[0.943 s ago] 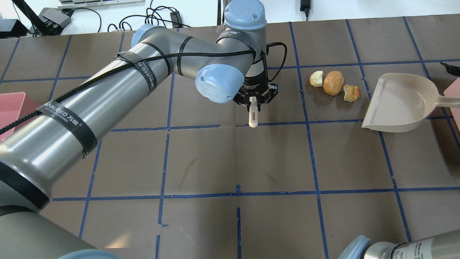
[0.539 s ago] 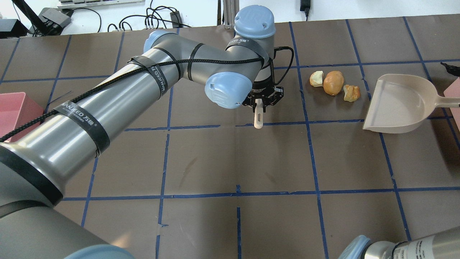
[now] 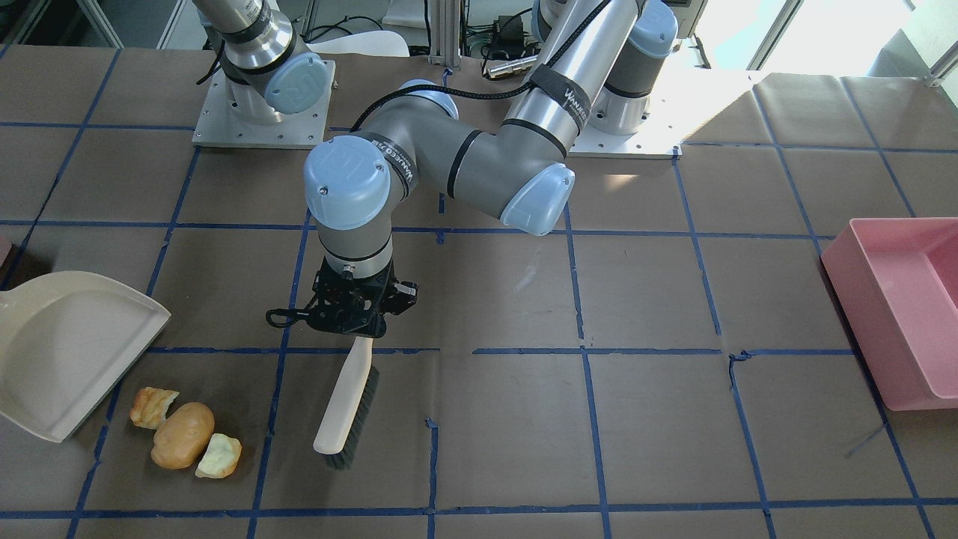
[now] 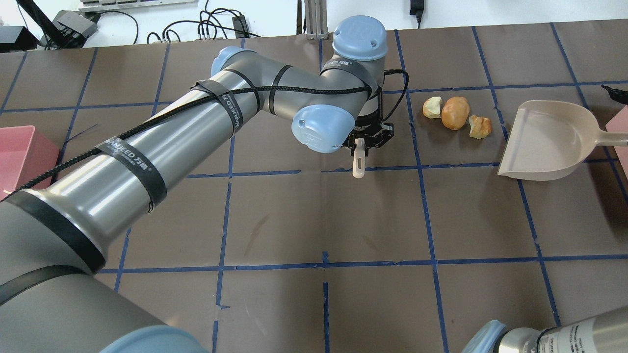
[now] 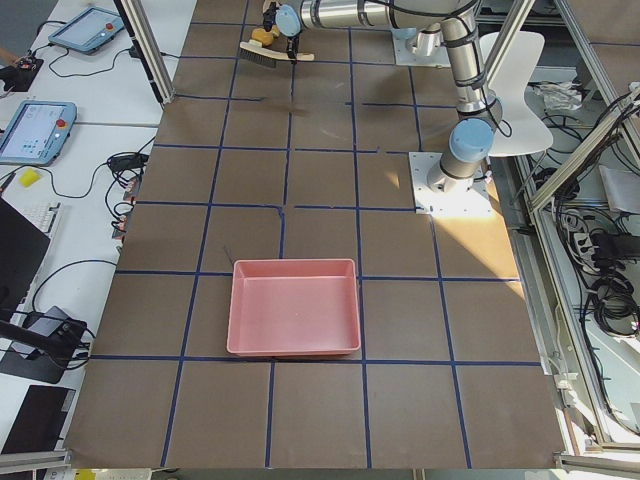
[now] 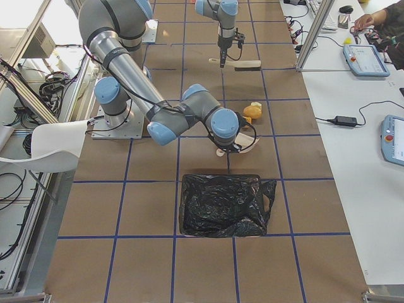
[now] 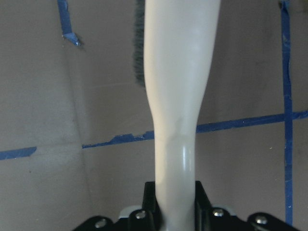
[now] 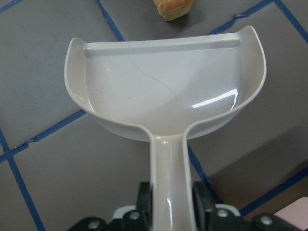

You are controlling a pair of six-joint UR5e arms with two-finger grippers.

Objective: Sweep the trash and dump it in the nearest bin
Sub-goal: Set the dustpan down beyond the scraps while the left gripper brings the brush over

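The trash lies together on the brown table: a brown potato-shaped lump [image 4: 455, 113], a tan pastry chunk [image 4: 480, 126] and a pale green-white chunk [image 4: 432, 107]. My left gripper [image 4: 365, 142] is shut on the handle of a cream brush [image 3: 346, 404], whose bristles hang above the table left of the trash. My right gripper [image 8: 171, 214] is shut on the handle of a beige dustpan [image 4: 549, 139], whose mouth faces the trash from the right. The bin shows only as a pale pink corner [image 4: 619, 130] at the right edge.
A large pink rectangular tub [image 3: 898, 299] stands at the far left end of the table. In the exterior right view a container covered by a black bag [image 6: 224, 205] sits just in front of the dustpan. Blue tape lines grid the table.
My left gripper has moved to the right with the brush, closer to the trash. The dustpan has shifted very slightly to the right. The trash has not moved.
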